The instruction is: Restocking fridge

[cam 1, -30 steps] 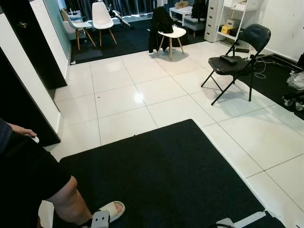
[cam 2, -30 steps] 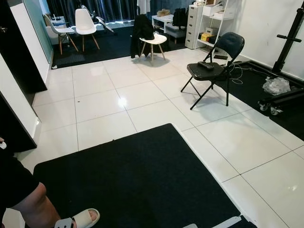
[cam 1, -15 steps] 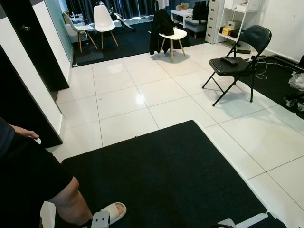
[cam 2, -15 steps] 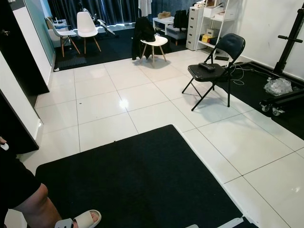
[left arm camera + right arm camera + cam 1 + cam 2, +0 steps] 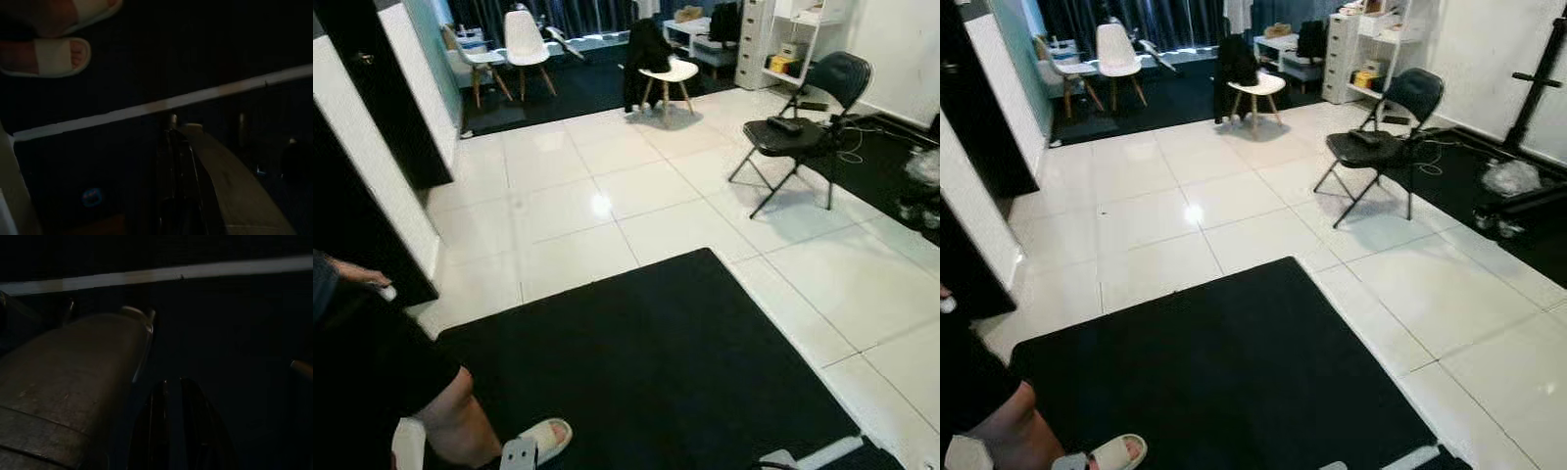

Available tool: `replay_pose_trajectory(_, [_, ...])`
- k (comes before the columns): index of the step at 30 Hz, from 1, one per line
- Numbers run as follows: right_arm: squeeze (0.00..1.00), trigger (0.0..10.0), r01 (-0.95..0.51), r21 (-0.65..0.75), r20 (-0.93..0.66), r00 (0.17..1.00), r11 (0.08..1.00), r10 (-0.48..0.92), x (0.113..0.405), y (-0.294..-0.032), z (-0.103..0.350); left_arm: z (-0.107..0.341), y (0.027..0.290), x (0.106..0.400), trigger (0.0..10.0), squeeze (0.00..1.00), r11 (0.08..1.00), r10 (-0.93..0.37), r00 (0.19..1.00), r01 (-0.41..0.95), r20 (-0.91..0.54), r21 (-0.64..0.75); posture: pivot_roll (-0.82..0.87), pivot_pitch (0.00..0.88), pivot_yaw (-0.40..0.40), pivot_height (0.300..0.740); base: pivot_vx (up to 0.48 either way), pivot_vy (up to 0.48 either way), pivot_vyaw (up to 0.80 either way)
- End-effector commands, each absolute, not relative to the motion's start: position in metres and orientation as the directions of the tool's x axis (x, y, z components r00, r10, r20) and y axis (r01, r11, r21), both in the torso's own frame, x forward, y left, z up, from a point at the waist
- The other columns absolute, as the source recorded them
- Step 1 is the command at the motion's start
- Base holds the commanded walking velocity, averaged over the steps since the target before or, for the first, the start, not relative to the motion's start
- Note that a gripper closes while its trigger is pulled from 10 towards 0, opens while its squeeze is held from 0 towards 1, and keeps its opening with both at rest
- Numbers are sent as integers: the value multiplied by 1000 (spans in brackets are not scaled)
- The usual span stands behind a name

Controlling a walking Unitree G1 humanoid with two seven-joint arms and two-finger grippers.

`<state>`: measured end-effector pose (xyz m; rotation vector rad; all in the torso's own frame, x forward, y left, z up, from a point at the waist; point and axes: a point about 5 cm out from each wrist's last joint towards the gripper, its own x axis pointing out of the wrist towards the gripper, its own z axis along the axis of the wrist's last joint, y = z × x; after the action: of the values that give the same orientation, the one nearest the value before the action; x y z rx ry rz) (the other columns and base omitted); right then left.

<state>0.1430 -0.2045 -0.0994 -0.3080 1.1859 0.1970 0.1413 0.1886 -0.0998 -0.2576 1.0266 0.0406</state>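
Both arms hang idle at my sides over a black floor mat [image 5: 656, 362]. In the dark left wrist view my left gripper [image 5: 173, 147] points down at the mat, close to a white tape line [image 5: 161, 105] and a person's two feet in pale sandals [image 5: 46, 58]. The right wrist view is just as dark. There my right gripper [image 5: 171, 391] hangs beside my grey leg [image 5: 73, 382], above the same mat and a white tape line [image 5: 161, 274].
A person [image 5: 372, 372] in dark shorts stands close at my left, one sandalled foot [image 5: 543, 438] on the mat. White tile floor [image 5: 607, 196] stretches ahead. A black folding chair [image 5: 803, 127] stands to the right. White chairs [image 5: 524, 44] and a shelf [image 5: 793, 39] are at the back, and a dark wall [image 5: 352, 196] is on the left.
The head views have shifted slightly and are now blurred, so the camera has moved. The person and the furniture keep their places.
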Motion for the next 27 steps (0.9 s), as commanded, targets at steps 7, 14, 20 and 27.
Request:
replay_pose_trajectory(7, [0, 10000, -329, -125, -942, 335, 936, -8, 137, -205, -102, -98, 193, 145, 10000, 0, 975, -67, 524, -147, -849, -168, -102, 0, 69, 740, 0, 0, -768])
replay_pose_trajectory(14, [0, 10000, -324, -141, -943, 331, 935, -28, 134, -217, -100, -95, 197, 150, 10000, 0, 962, -20, 557, -216, -830, -167, -101, 0, 68, 740, 0, 0, -769])
replay_pose_trajectory(20, [0, 10000, -319, -145, -944, 329, 937, -35, 132, -221, -100, -94, 201, 153, 10000, 0, 950, 4, 574, -257, -819, -175, -102, 0, 74, 740, 0, 0, -766])
replay_pose_trajectory(27, [0, 10000, -316, -141, -945, 326, 938, -32, 131, -220, -101, -91, 206, 158, 10000, 0, 947, 14, 590, -267, -808, -179, -94, 0, 68, 740, 0, 0, -764])
